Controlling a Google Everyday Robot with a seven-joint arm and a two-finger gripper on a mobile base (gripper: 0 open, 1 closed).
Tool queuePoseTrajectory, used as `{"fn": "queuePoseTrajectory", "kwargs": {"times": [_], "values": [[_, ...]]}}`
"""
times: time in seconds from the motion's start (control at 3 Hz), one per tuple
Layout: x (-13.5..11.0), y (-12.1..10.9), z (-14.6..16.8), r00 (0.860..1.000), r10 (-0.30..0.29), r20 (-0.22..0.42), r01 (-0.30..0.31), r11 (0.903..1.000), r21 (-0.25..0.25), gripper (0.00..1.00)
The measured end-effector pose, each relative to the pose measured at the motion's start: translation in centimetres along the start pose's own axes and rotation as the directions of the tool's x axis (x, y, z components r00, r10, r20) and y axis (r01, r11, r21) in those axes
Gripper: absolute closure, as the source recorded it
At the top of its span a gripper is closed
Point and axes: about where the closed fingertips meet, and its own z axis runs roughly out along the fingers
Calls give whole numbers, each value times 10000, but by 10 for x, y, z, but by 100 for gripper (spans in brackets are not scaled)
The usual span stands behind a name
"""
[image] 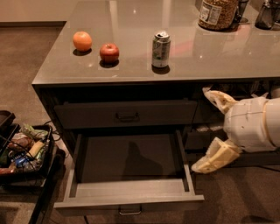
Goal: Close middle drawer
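Observation:
The middle drawer stands pulled far out below the counter. It is wide, shallow and dark grey, its plain inside is empty, and a small bar handle sits at the centre of its front. My gripper hangs just right of the drawer's right side wall, at about the height of its back half. Its two cream fingers point left and are spread wide, one fingertip above and one below, with nothing between them. It touches nothing.
The top drawer above is shut. On the grey counter stand an orange, an apple, a soda can and a jar. A black bin of snacks sits on the floor at left.

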Motion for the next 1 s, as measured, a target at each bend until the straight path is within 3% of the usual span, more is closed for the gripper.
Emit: {"fn": "queuePoseTrajectory", "kwargs": {"times": [0.67,1.0], "values": [[-5,-3,4,9993,118,364,-119,9999,23,0],[-1,0,11,9993,-311,204,317,9990,-325,0]]}}
